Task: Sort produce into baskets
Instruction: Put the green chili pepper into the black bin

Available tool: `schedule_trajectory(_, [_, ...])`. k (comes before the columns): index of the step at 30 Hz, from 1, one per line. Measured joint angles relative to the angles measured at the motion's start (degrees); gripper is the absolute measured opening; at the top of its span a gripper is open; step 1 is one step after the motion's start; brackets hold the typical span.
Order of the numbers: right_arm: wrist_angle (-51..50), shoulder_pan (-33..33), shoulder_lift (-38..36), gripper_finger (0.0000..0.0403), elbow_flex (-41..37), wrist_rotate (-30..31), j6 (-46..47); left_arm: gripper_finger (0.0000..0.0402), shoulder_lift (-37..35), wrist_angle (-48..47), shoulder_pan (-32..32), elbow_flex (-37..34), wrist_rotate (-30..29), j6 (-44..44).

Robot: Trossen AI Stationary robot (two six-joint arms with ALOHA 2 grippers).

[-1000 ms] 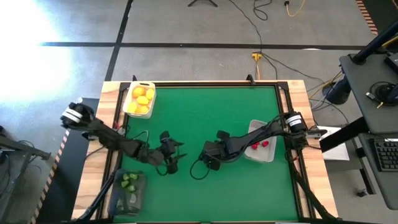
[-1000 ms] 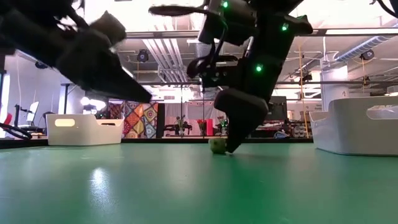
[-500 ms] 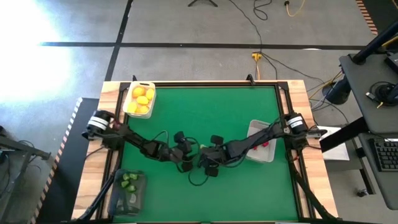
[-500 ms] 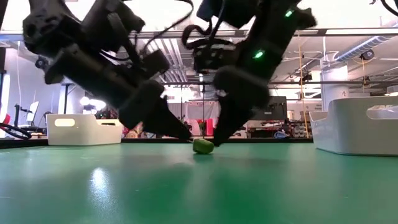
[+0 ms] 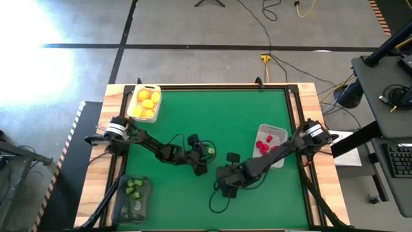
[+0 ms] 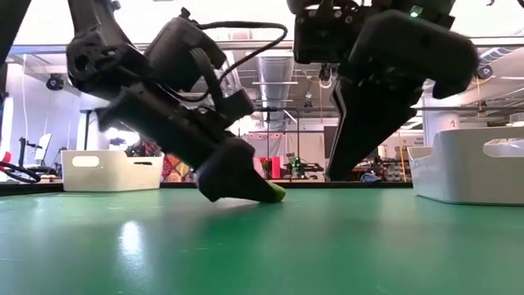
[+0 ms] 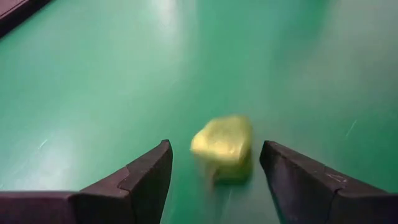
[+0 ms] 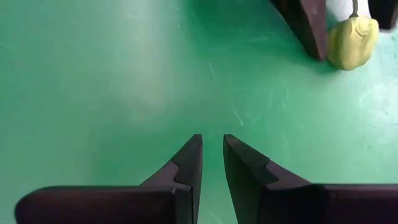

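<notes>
A small green produce piece lies on the green table near its middle. My left gripper is open and low over the table, one finger on each side of the piece; I see no touch. It also shows in the low view. My right gripper is slightly open and empty, raised above the table nearer the front edge. The white basket holds yellow fruits, the pale basket holds red pieces, and the dark translucent basket holds green pieces.
The two arms are close together at mid-table, the right gripper hanging just beside the left. Loose cables trail from both wrists. The baskets stand at the far left, near left and right sides. Wooden rails frame the table.
My left gripper has moved toward the table's right and come down at the green piece, its fingers now on either side of it. My right gripper has drawn away from the piece toward the near edge and risen. The piece has shifted slightly on the table.
</notes>
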Motion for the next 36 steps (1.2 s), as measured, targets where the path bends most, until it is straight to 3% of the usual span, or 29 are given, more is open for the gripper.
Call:
schedule_trajectory(3, [0.0,0.8,0.0,0.0059,0.0,0.0,1.7,0.0236,2.2,3.0,0.4,1.2,2.8,2.6])
schedule_trajectory(9, [-1.3,2.0,0.0,0.0059,0.0,0.0,5.3,0.0236,5.4,4.3,0.6,3.9,2.7,4.0])
schedule_trajectory(21, [-3.5,3.7,0.0,0.0059,0.0,0.0,9.0,0.0229,0.1,1.0,0.5,-0.4,4.0,3.6])
schedule_trajectory(24, [-3.5,3.7,0.0,0.0059,0.0,0.0,8.7,0.0201,-1.0,0.5,0.5,-1.1,4.0,2.5])
schedule_trajectory(31, [-3.2,3.6,0.0,0.0059,0.0,0.0,8.3,0.0084,-1.0,2.4,0.7,-1.2,4.8,1.8])
schedule_trajectory(36, [-3.1,3.6,0.0,0.0059,0.0,0.0,8.3,0.0065,-1.1,2.6,0.4,-0.9,4.8,0.0])
